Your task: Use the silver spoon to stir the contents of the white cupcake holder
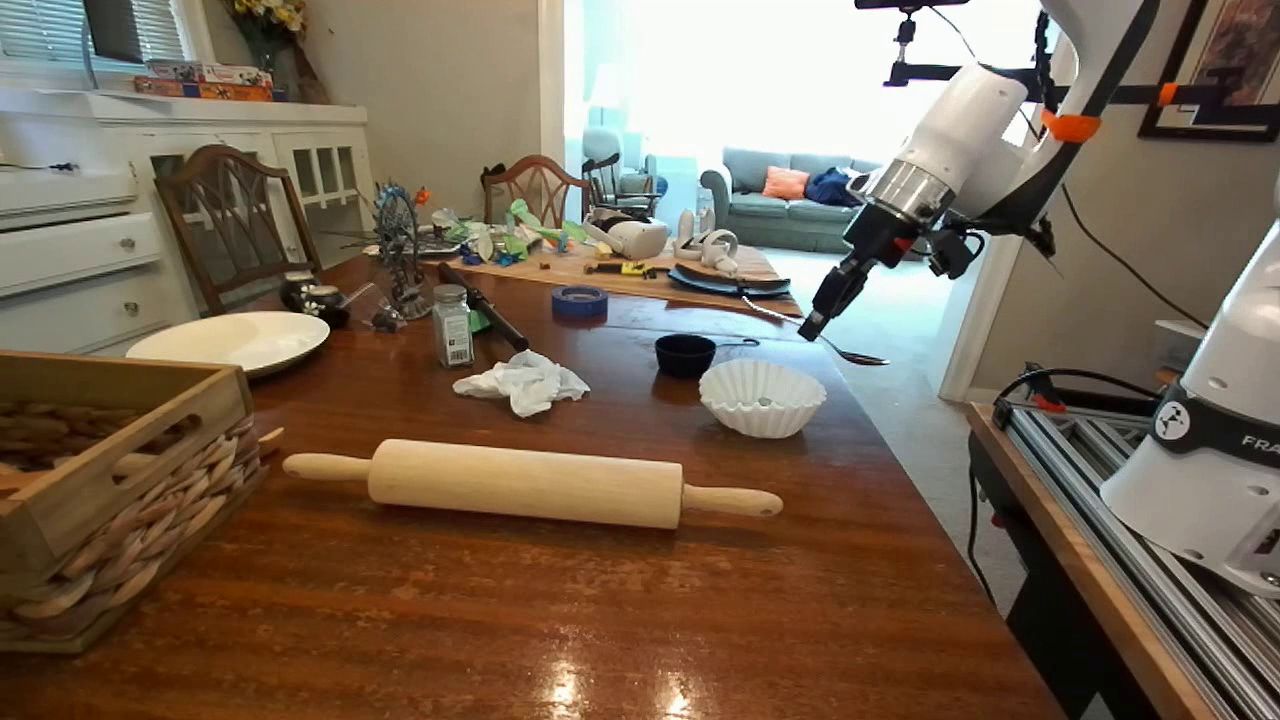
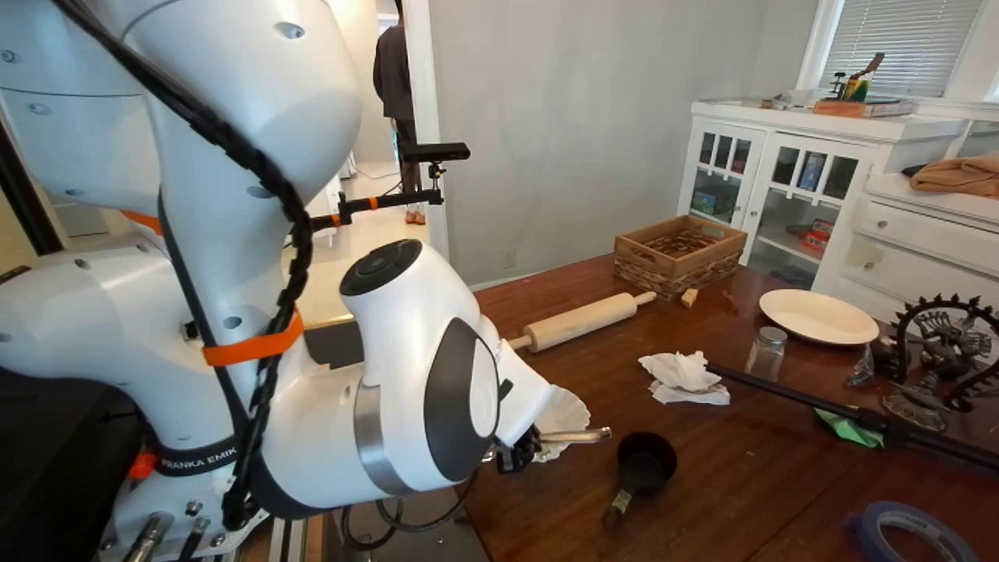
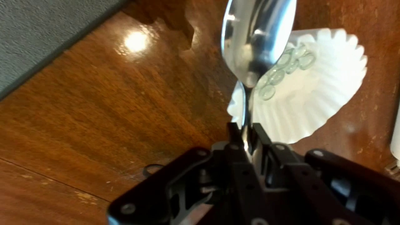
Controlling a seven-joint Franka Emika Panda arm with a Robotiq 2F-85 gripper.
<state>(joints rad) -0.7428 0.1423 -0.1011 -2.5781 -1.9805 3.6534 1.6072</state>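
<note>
White cupcake holder (image 3: pixel 312 106) on the table (image 3: pixel 125 109), clear pebbles (image 3: pixel 276 76) inside.
Silver spoon (image 3: pixel 259 34) raised, apart from it, clamped between the fingers of the gripper (image 3: pixel 246 132); black cup (image 1: pixel 684 358) near the holder, wooden rolling pin (image 1: pixel 525 483) farther off.

Wht arm (image 2: pixel 230 285) (org. strap (image 2: pixel 242 351))

Brn wd table (image 1: pixel 600 610) — wht cupcake holder (image 1: pixel 762 408) nr blk cup (image 1: pixel 684 358); rolling pin (image 1: pixel 525 483), crumpled paper (image 1: pixel 527 382), plate (image 1: pixel 235 338), jar (image 1: pixel 454 332), basket (image 1: pixel 165 515).
</note>
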